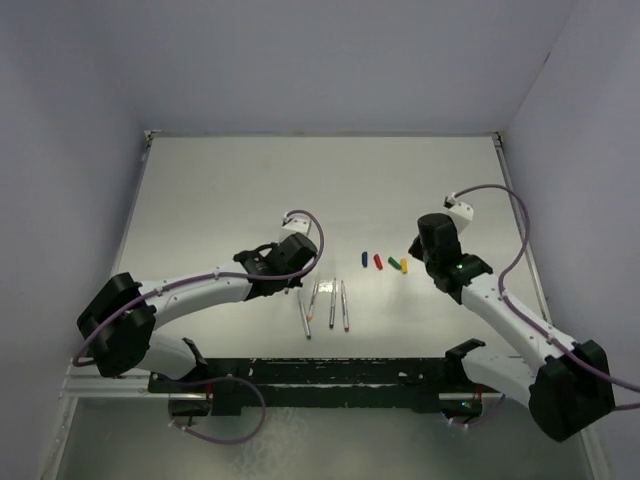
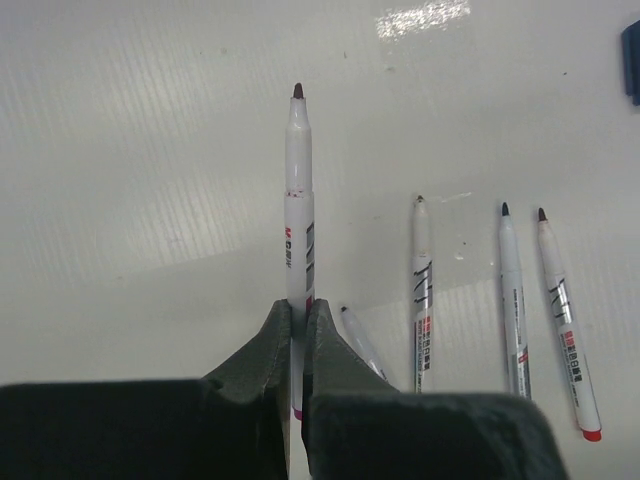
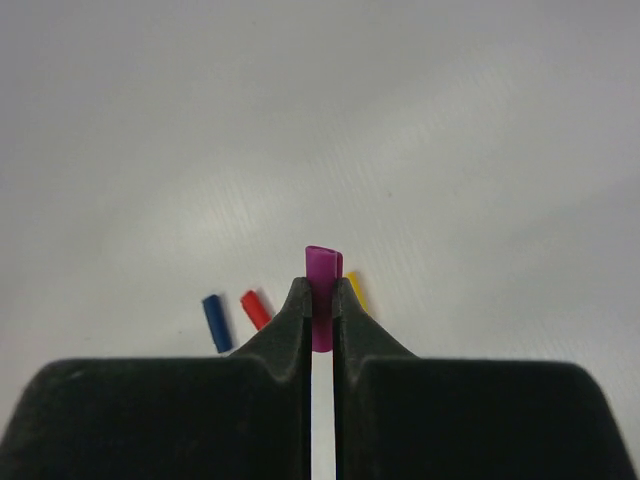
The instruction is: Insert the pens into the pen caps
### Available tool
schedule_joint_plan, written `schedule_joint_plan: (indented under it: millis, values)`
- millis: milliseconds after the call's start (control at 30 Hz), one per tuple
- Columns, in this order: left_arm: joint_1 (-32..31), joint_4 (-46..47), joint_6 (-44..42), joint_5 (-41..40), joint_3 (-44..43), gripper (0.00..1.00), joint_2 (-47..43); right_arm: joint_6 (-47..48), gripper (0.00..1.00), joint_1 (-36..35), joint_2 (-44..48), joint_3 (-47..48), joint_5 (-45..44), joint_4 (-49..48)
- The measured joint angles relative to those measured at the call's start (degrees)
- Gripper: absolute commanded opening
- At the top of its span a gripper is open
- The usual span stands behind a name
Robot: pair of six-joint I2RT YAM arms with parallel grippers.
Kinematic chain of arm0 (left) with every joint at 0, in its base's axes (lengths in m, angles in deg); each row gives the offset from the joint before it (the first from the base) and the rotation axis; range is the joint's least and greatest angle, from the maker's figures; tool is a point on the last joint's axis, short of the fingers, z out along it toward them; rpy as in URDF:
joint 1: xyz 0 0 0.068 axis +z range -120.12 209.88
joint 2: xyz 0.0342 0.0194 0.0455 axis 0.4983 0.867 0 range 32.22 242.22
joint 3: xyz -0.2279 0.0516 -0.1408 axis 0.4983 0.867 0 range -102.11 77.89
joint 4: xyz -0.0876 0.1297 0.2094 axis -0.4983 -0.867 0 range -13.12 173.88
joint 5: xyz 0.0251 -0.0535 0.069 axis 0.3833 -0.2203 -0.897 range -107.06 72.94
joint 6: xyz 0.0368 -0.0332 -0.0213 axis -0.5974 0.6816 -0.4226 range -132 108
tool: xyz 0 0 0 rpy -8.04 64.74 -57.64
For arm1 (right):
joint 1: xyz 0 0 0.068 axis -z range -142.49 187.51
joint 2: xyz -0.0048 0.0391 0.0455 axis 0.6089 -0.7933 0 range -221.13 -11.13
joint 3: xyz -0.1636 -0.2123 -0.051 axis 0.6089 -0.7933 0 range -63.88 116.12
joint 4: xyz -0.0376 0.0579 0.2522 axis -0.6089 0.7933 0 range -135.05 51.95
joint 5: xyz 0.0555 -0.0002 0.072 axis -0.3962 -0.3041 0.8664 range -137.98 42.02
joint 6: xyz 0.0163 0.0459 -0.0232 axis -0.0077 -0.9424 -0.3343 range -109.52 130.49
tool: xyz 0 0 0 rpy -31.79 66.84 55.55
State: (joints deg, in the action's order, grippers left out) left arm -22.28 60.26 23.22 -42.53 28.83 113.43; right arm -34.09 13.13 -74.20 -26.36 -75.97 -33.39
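Note:
My left gripper is shut on a silvery-white pen, which sticks straight out past the fingertips with its dark tip forward and a purple band at its tail. Several more pens lie side by side on the table below it, also in the top view. My right gripper is shut on the purple pen cap, held above the table. On the table beyond it lie the blue cap, the red cap and the yellow cap. The top view also shows a green cap.
In the top view the left gripper hangs over the pens' far ends and the right gripper sits just right of the cap row. Grey walls enclose the white table on three sides. A black rail runs along the near edge.

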Motion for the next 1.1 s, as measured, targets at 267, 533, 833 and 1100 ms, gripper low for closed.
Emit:
schedule_joint_plan:
  millis: [267, 533, 833, 1100]
  values:
    - [0.07, 9.86, -6.40, 3.08, 1.97, 0.00, -5.60, 12.31, 0.00, 0.00, 8.39, -0.35, 4.50, -13.60]
    - [1.36, 30.71, -12.33, 15.87, 12.02, 0.00, -17.68, 17.73, 0.00, 0.00, 9.09, -4.57, 18.36, -32.20]
    - [3.87, 42.75, -9.75, 27.98, 13.33, 0.00, -13.79, 17.27, 0.00, 0.00, 1.25, -6.97, 33.57, -54.86]
    - [7.58, 53.37, -2.40, 39.87, 16.55, 0.00, -9.20, 12.46, 0.00, 0.00, -3.15, -8.55, 43.15, -71.97]
